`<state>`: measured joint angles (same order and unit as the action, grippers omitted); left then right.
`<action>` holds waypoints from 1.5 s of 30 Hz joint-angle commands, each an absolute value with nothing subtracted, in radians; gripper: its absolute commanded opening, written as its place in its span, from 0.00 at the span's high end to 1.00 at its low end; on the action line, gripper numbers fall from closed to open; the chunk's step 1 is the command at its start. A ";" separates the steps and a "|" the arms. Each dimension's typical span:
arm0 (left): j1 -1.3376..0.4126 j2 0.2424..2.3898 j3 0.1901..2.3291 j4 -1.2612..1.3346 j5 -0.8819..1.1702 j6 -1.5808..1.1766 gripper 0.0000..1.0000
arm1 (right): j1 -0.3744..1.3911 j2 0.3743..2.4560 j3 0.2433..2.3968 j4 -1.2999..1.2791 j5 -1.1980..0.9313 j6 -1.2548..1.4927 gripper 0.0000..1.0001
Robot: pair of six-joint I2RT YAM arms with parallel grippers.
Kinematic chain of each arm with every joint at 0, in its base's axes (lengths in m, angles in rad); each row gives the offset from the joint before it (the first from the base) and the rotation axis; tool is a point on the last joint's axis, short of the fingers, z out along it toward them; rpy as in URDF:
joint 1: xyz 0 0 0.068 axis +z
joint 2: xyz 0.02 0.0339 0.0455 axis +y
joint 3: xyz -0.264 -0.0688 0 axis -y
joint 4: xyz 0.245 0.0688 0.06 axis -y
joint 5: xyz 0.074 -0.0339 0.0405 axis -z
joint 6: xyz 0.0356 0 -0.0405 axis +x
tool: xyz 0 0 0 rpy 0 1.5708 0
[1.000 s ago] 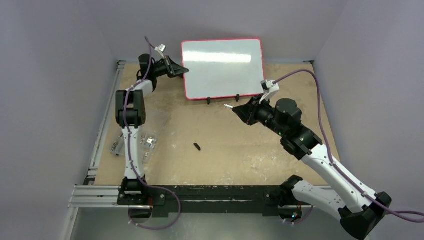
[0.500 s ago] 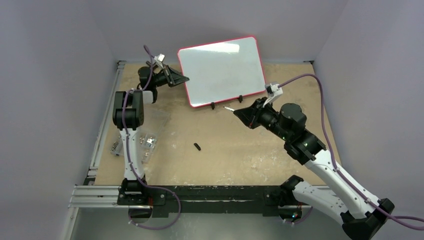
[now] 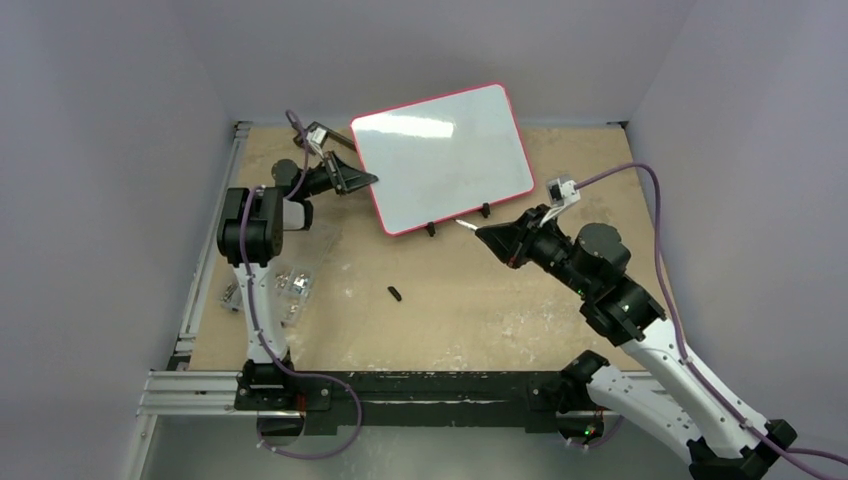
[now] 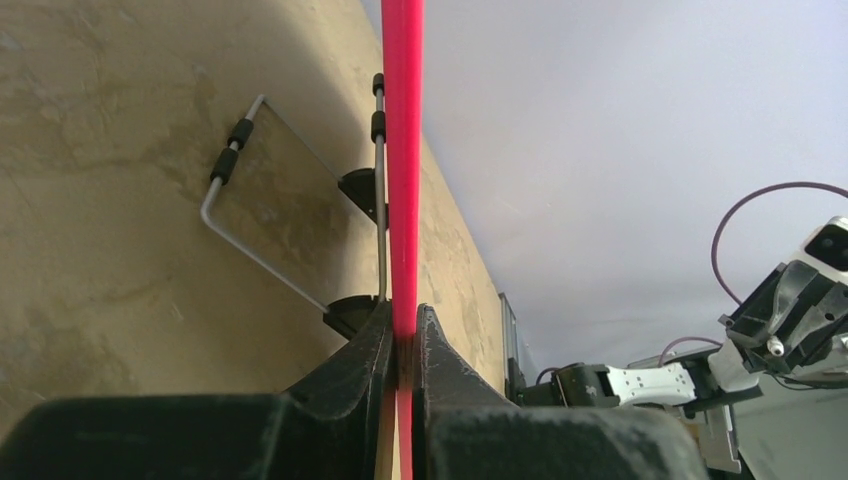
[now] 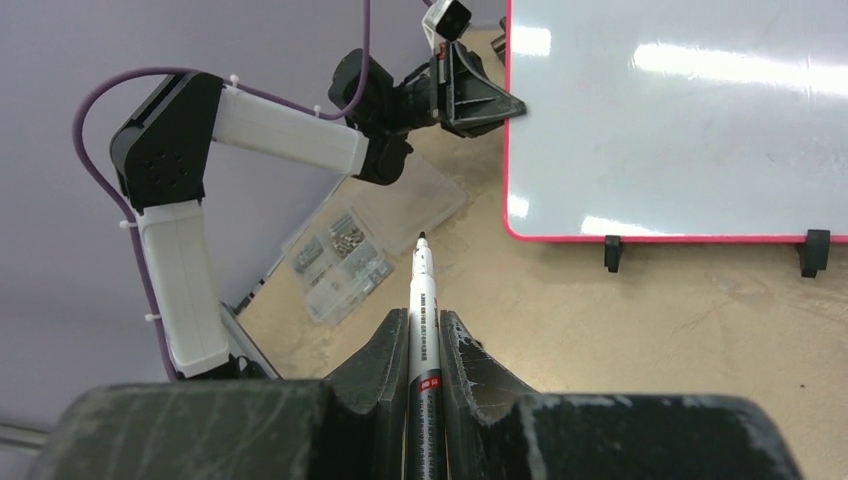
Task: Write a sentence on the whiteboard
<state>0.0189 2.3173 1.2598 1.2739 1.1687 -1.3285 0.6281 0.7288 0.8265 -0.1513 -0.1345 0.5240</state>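
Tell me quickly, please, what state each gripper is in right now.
Left gripper: shut on the whiteboard, clamping its red rim.
Right gripper: shut on a marker, whose tip is uncapped and off the board.

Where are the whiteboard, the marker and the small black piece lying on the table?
whiteboard [image 3: 440, 155]: top external view, bare white face.
marker [image 5: 424, 320]: right wrist view, white barrel below the tip.
small black piece [image 3: 394, 293]: top external view, its middle.

Print on the marker [image 5: 424, 300] cannot be read.
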 commanded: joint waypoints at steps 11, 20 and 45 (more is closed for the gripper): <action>-0.053 2.011 0.828 1.423 1.181 -1.214 1.00 | 0.627 0.605 0.767 -0.174 -0.153 0.555 1.00; -0.070 1.876 0.589 1.416 1.135 -1.106 1.00 | 0.627 0.560 0.742 -0.205 -0.158 0.562 1.00; -0.056 1.365 0.591 0.408 0.733 -0.554 0.00 | 0.627 0.560 0.781 -0.257 -0.119 0.524 1.00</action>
<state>-0.0669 1.4616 0.5354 0.5976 0.8429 -0.6765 0.6281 0.5560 0.7349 -0.2539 -0.1421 0.5499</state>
